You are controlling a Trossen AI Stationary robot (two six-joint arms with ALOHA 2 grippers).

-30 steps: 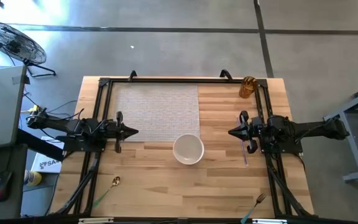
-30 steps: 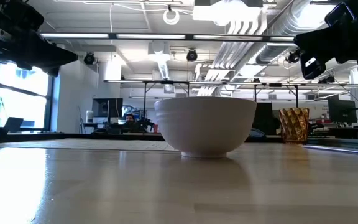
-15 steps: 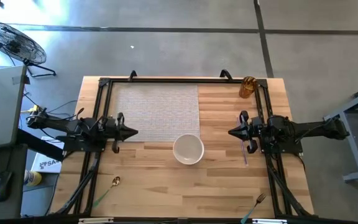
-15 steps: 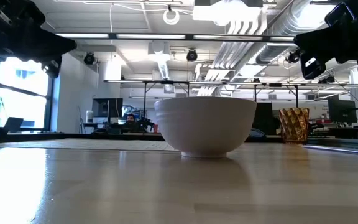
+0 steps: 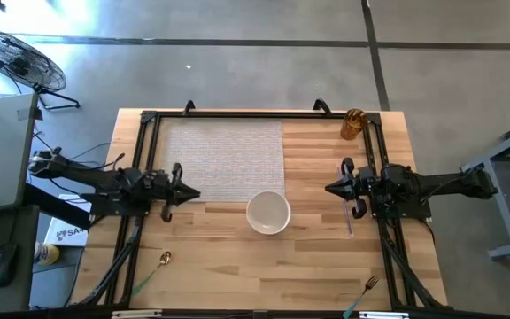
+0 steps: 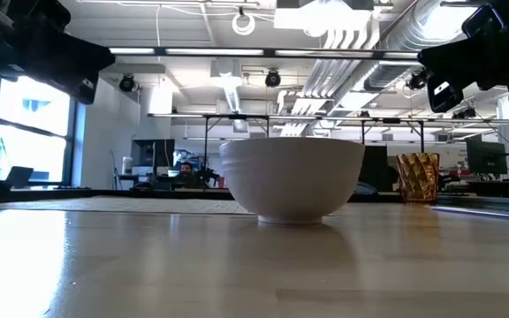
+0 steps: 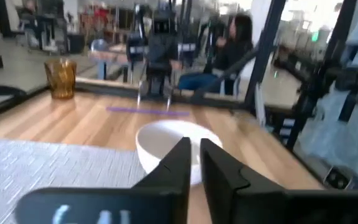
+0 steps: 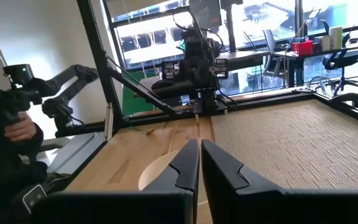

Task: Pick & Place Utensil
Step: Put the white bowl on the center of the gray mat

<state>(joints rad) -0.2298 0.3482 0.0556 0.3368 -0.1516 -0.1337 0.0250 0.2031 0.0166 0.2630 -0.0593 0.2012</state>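
A gold spoon with a green handle (image 5: 164,259) lies flat near the table's front left. A fork (image 5: 369,285) lies at the front right edge. A purple utensil (image 5: 347,215) lies under my right arm. A white bowl (image 5: 268,213) stands mid-table between both grippers. My left gripper (image 5: 197,196) hovers level left of the bowl, holding nothing, its fingers (image 7: 180,155) a narrow gap apart. My right gripper (image 5: 328,188) hovers level right of the bowl, shut and holding nothing.
A woven grey placemat (image 5: 224,159) covers the far left part of the table. An amber cup (image 5: 352,124) stands at the far right corner. Black frame rails (image 5: 144,159) run along both sides. A person (image 8: 8,143) sits beyond the table's right side.
My left gripper has edged toward the bowl and risen a little, rolling about its own axis. My right arm has kept still.
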